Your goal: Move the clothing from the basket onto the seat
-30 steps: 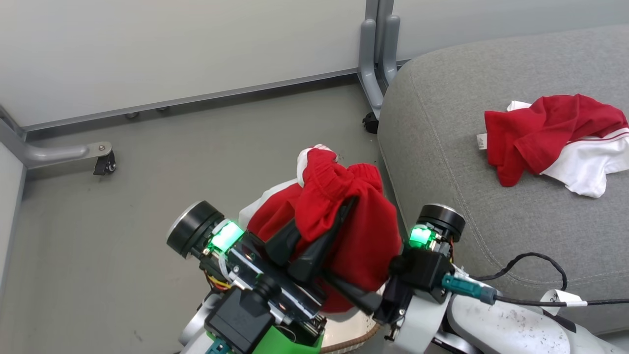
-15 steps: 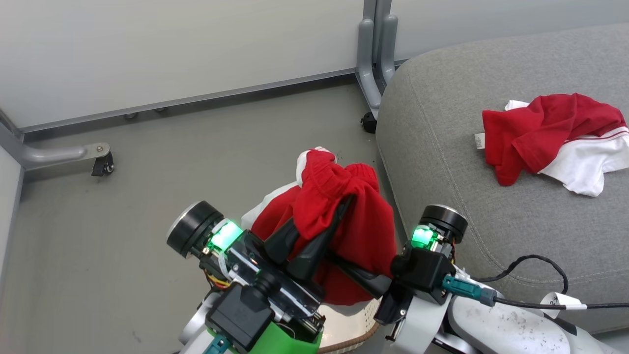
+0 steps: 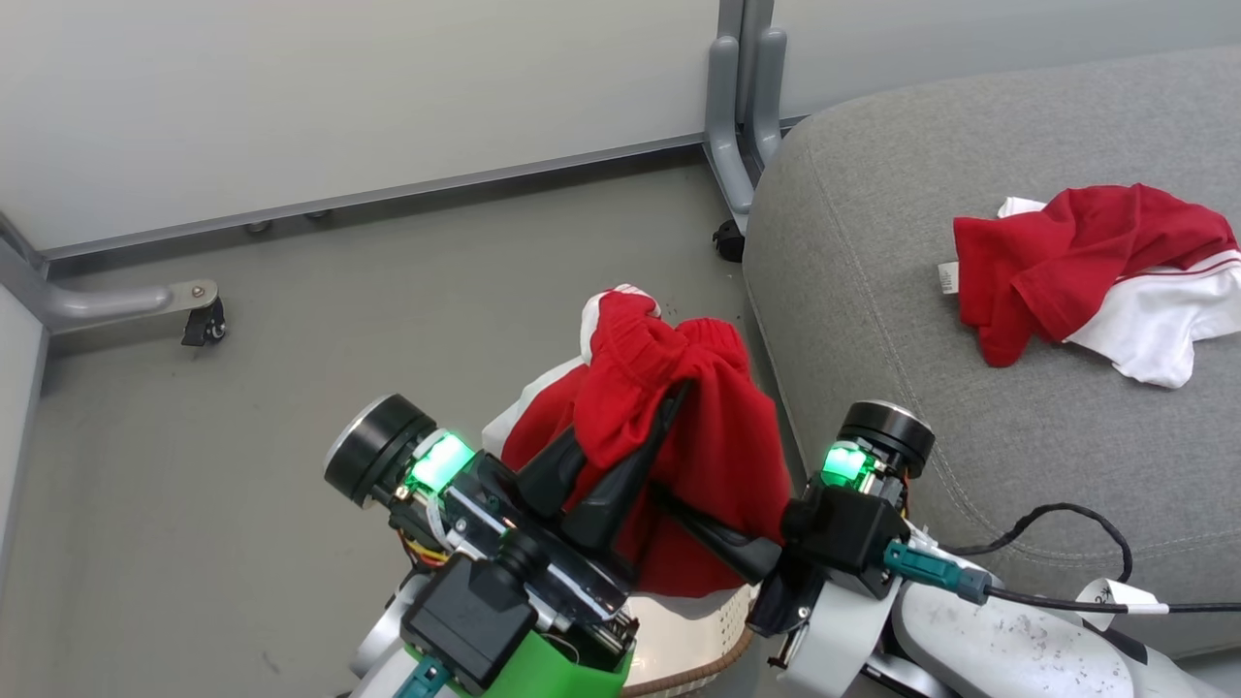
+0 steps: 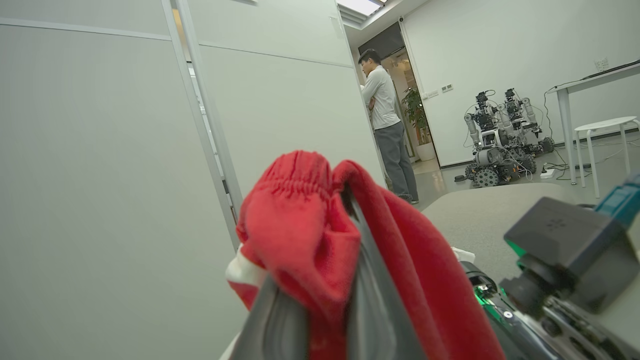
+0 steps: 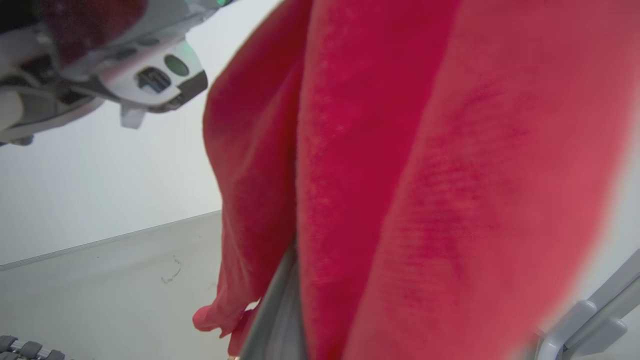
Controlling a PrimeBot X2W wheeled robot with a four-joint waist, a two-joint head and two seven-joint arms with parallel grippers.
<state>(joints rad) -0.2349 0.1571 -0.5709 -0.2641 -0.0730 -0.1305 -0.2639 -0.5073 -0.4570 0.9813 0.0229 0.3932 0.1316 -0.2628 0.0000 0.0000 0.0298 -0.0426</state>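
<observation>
When I looked from the head camera, the left gripper [image 3: 625, 436] and right gripper [image 3: 679, 509] were both clenched on the red shorts [image 3: 717, 427], hanging above the basket [image 3: 698, 630]. Left wrist: cloth bunched over the fingers [image 4: 370, 310]. Right wrist: more red draped close. Next up, probably carrying them across to the seat [image 3: 921, 407].

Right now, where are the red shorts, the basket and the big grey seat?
red shorts [image 3: 722, 436], head view, on the hanging red cloth.
basket [image 3: 684, 635], head view, on its white inside wall.
seat [image 3: 970, 465], head view, on bare grey fabric near the seam.
</observation>
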